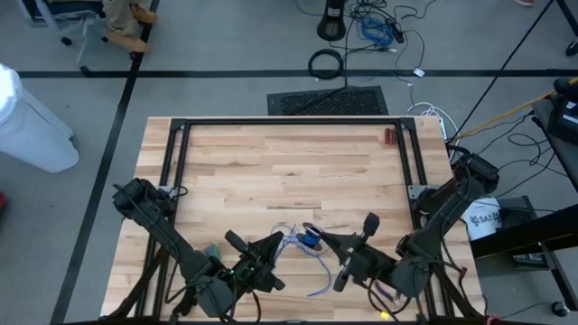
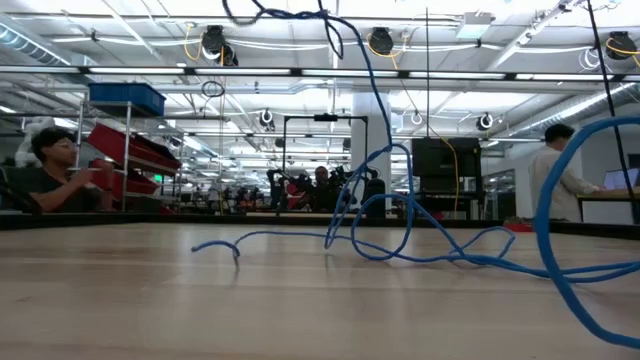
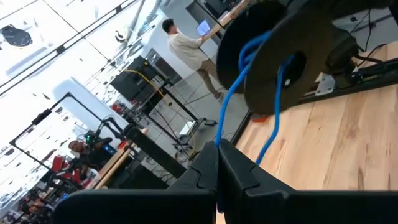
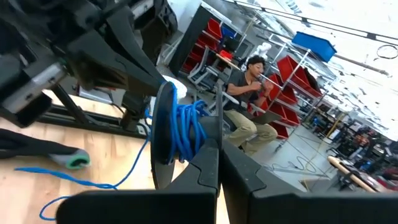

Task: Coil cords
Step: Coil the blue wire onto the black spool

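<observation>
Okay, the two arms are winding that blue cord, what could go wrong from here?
1. The loose blue cord lies in tangled loops on the table; it may knot or snag as it feeds in.
2. Turns bunch on the spool the right gripper holds; they could slip off its rim.
3. The left gripper pinches the cord close by; the arms may collide.

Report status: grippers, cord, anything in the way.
Left gripper shut on the blue cord. Right gripper shut on a dark spool, cord partly wound on it. Loose loops trail on the table. Nothing blocking.
</observation>
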